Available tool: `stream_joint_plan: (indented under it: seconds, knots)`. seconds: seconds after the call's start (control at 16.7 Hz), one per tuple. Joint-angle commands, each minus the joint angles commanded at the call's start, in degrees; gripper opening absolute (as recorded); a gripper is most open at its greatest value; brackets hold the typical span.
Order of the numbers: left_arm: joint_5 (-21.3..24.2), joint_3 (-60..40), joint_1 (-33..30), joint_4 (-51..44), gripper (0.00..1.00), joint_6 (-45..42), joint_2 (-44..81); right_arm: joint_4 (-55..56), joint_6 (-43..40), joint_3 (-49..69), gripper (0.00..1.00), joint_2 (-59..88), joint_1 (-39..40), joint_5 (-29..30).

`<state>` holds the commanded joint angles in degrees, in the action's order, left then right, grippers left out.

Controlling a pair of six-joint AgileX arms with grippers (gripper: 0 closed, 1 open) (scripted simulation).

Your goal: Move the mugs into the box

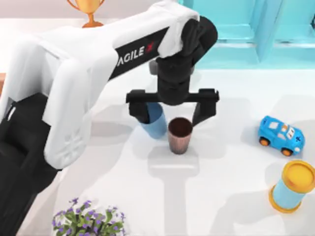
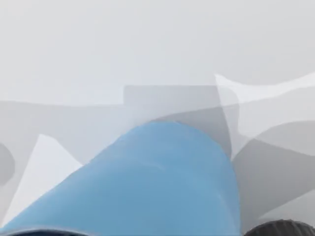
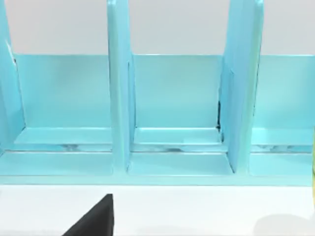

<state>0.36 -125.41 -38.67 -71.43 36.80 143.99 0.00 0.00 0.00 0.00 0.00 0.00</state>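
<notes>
While the top view shows the left gripper [image 1: 172, 109] spread wide, holding nothing, one finger over the light blue mug [image 1: 155, 124] with the brown mug [image 1: 179, 135] just beside, the left wrist view adds the blue wall [image 2: 162, 182] close up. Toy car [image 1: 281, 135] and lidded cylinder [image 1: 292, 187] stand right; shelf unit [image 3: 172, 113] behind.

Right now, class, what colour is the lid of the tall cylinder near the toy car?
Yellow-orange; the lid tops a light blue cylinder, clearest in the top view.
</notes>
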Motion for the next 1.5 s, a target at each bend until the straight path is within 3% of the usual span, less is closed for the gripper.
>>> stream_joint_plan:
  seconds: [0.66, 1.26, 1.5]
  knots:
    - [0.00, 0.00, 0.00, 0.00, 0.02, 0.00, 0.00, 0.00, 0.00, 0.00, 1.00, 0.00, 0.00, 0.00]
    - [-0.03, 0.18, 0.21, -0.20, 0.00, -0.23, -0.24, 0.00, 0.00, 0.00, 1.00, 0.00, 0.00, 0.00]
    - [-0.11, 2.61, 4.59, -4.40, 0.00, -4.52, -6.39, 0.00, 0.00, 0.00, 1.00, 0.00, 0.00, 0.00]
